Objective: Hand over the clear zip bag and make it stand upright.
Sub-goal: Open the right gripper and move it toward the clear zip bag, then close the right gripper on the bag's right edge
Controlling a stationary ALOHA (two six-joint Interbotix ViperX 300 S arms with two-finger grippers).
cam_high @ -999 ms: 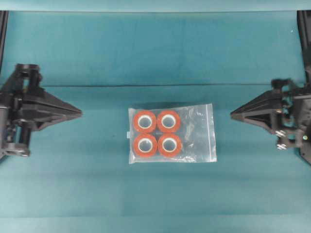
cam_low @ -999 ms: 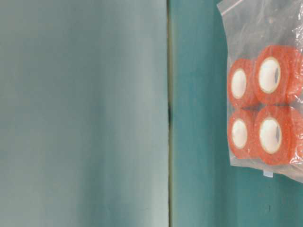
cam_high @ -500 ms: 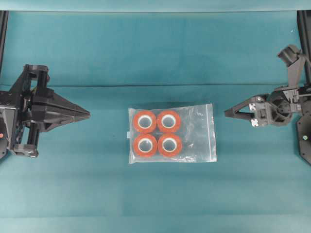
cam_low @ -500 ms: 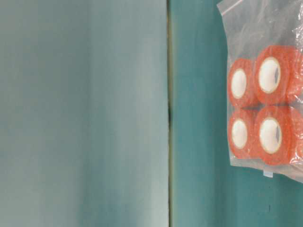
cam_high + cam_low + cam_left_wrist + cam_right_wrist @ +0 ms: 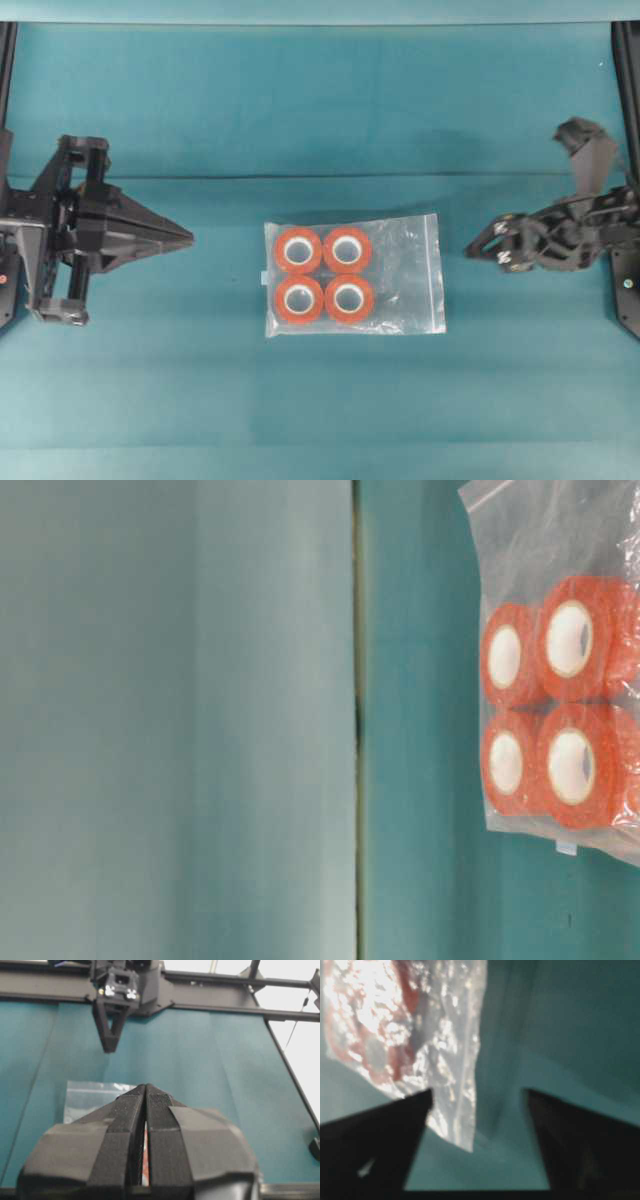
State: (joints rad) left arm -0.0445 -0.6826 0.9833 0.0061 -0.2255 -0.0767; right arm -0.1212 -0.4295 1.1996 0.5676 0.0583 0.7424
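The clear zip bag lies flat in the middle of the teal cloth, with several orange-red tape rolls in its left half and its zip strip along the right edge. The bag also fills the right side of the table-level view. My left gripper is shut and points at the bag from the left, well short of it; its pads meet with nothing between them. My right gripper is open, turned on its side, just right of the zip edge. The bag's corner lies ahead between its spread fingers.
Black frame posts stand at the cloth's far corners. A cloth seam runs across behind the bag. Bare teal cloth lies in front of and behind the bag. From the left wrist, the right gripper shows across the table.
My right gripper rolled onto its side and went from shut to open near the bag's zip edge. My left gripper crept right toward the bag, still shut. The bag stayed put.
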